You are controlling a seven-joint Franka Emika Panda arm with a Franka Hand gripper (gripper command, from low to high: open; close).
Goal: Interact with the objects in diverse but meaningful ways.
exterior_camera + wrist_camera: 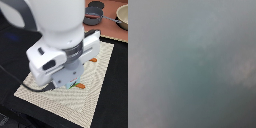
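We see the white arm [57,47] low over the beige mat [92,80], hiding the fingers, so we cannot tell their spread. An orange toy piece [80,85] peeks out at the arm's base on the mat; the wrist view shows only grey blur.

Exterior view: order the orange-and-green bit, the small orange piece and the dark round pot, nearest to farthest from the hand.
1. Orange-and-green bit, beside the hand, on the woven mat.
2. Small orange piece, towards the mat's right edge.
3. Dark round pot, off the mat, at the view's top.
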